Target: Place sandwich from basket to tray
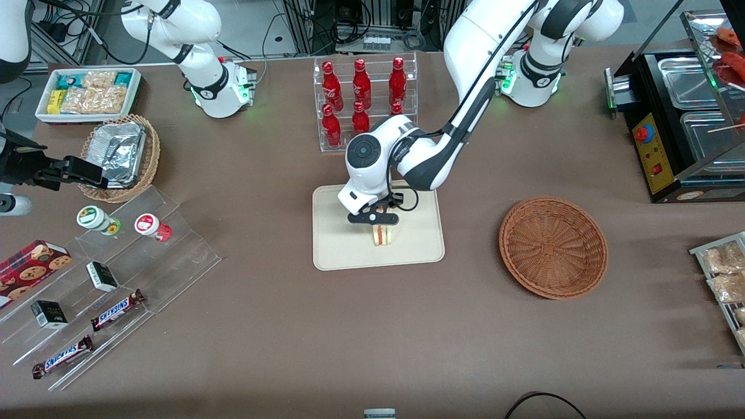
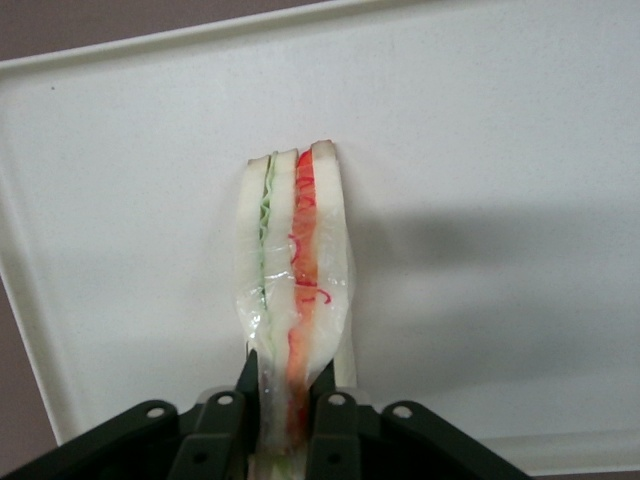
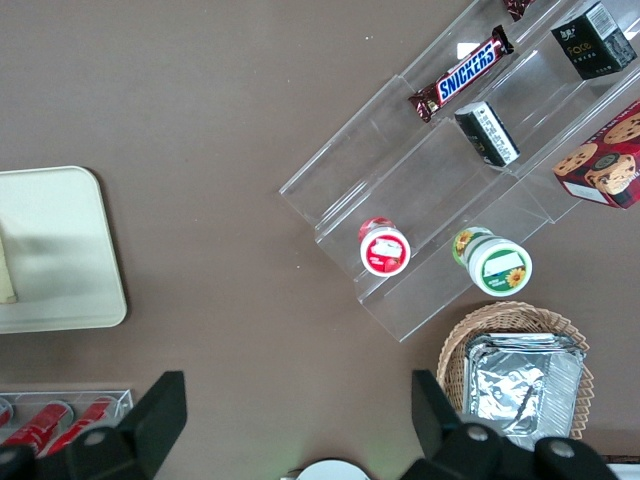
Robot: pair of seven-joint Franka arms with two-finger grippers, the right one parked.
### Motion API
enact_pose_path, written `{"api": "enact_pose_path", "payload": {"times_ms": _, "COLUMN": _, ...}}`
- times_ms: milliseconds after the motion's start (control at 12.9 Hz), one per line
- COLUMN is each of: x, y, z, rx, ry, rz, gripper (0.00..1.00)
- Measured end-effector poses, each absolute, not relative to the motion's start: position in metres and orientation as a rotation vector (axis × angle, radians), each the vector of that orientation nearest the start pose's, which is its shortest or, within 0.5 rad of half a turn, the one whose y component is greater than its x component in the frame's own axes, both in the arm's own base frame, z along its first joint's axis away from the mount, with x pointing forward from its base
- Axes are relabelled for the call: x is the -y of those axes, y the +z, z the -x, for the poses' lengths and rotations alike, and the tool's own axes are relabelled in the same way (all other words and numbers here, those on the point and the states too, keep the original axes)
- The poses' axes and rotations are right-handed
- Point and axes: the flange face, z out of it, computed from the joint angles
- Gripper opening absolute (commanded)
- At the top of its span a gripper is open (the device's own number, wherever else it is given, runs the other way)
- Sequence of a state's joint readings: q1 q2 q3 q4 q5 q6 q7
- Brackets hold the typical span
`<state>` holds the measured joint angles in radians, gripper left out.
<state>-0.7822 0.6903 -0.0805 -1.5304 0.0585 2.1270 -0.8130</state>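
Tray: I see the flat cream-beige rectangular tray [image 1: 337, 250] mid-table.
Sandwich: pale triangular bread wedge with red and green filling [image 1: 382, 234] standing on it.
Gripper: my black two-finger gripper [image 1: 379, 223] pinches its top.
Basket: round reddish-brown wicker basket [image 1: 553, 247] nearby, toward the working arm's end.

Brown tabletop [image 1: 372, 337], tangled cables [image 1: 326, 23]

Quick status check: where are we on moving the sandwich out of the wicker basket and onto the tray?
Nearly done. The round reddish-brown wicker basket holds nothing, so the pickup is finished. The left gripper is over the flat cream tray, fingers shut on the triangular white-bread sandwich, whose free end appears to rest on the tray. Left: open the fingers and lift away.
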Motion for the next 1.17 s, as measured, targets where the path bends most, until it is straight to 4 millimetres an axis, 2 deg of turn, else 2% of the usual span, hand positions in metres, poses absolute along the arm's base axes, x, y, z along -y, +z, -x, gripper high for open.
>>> {"api": "enact_pose_path", "payload": {"times_ms": 233, "x": 0.519, "y": 0.259, "z": -0.472, "rx": -0.079, "ry": 0.088, "rz": 3.066, "gripper": 0.99}}
{"api": "enact_pose_path", "payload": {"times_ms": 311, "x": 0.513, "y": 0.275, "z": -0.48, "rx": -0.056, "ry": 0.078, "rz": 3.061, "gripper": 0.99}}
{"api": "enact_pose_path", "payload": {"times_ms": 467, "x": 0.491, "y": 0.323, "z": -0.5, "rx": 0.015, "ry": 0.053, "rz": 3.053, "gripper": 0.99}}
{"api": "enact_pose_path", "payload": {"times_ms": 544, "x": 0.471, "y": 0.351, "z": -0.512, "rx": 0.066, "ry": 0.049, "rz": 3.049, "gripper": 0.99}}
{"api": "enact_pose_path", "payload": {"times_ms": 778, "x": 0.392, "y": 0.426, "z": -0.548, "rx": 0.178, "ry": 0.068, "rz": 3.034, "gripper": 0.99}}
{"api": "enact_pose_path", "payload": {"times_ms": 933, "x": 0.345, "y": 0.46, "z": -0.564, "rx": 0.228, "ry": 0.058, "rz": 3.04, "gripper": 0.99}}
{"api": "enact_pose_path", "payload": {"times_ms": 1167, "x": 0.283, "y": 0.497, "z": -0.578, "rx": 0.227, "ry": 0.065, "rz": 3.044, "gripper": 0.99}}
